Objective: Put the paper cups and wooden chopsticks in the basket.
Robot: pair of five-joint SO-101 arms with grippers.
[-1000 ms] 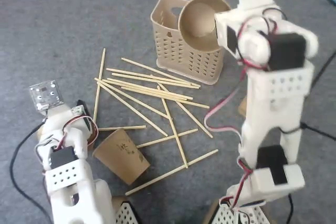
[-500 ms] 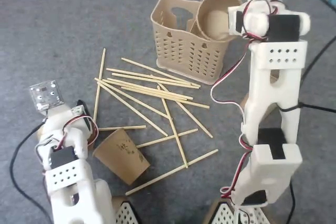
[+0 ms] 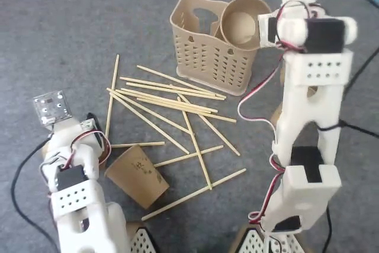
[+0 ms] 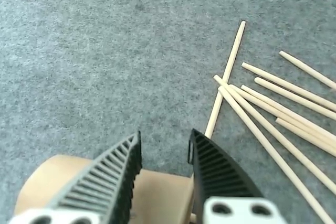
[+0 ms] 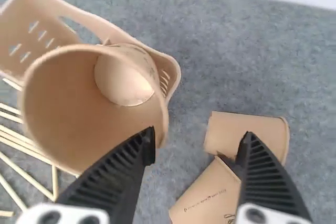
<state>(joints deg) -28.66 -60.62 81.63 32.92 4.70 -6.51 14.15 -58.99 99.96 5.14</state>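
High view, upper middle of the frame: paper cup leans in the basket, seemingly on its rim. My right gripper gapes empty beside it; a snagging jaw could tip it out. My left gripper is parted too

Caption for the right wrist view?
Open right pincer beside a paper cup tilted in the basket; two more cups beyond.

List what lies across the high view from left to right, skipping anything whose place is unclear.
left arm → lying paper cup → basket → cup in the basket → right arm. The chopsticks span too wide to place.
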